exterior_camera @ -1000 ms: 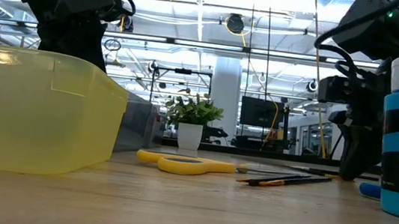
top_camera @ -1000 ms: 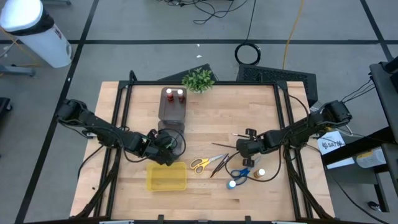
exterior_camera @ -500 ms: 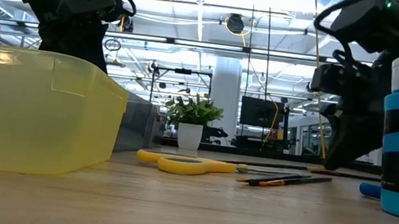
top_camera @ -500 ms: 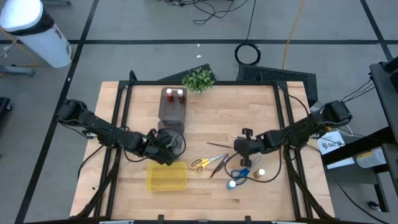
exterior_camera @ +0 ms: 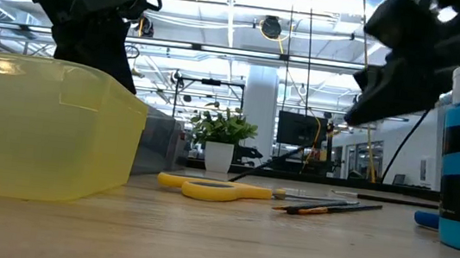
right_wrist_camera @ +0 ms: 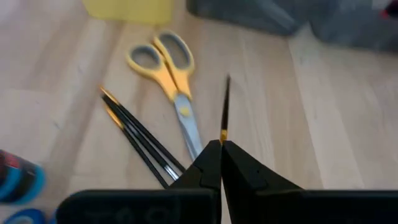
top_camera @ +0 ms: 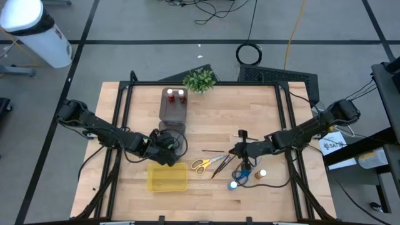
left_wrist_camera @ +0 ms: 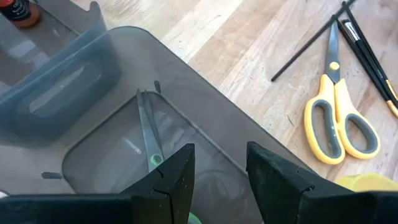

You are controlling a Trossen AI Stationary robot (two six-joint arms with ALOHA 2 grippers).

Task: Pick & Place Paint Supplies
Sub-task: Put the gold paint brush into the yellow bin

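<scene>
Brush [right_wrist_camera: 224,106]: thin, dark, lifted clear of table [top_camera: 206,119], pinched in right end effector [right_wrist_camera: 221,149].
Yellow scissors [top_camera: 201,165]: flat on table, beside loose brushes [top_camera: 220,166].
Left end effector [left_wrist_camera: 217,171]: narrowly parted over grey organiser tray [left_wrist_camera: 118,68], green-handled scissors [left_wrist_camera: 150,140] inside.

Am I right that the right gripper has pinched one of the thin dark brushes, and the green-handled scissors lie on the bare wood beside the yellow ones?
Not quite. The right gripper does pinch a brush, but the green-handled scissors lie inside the grey organiser tray, under the left gripper, as the left wrist view shows. The yellow scissors lie on the wood.
</scene>
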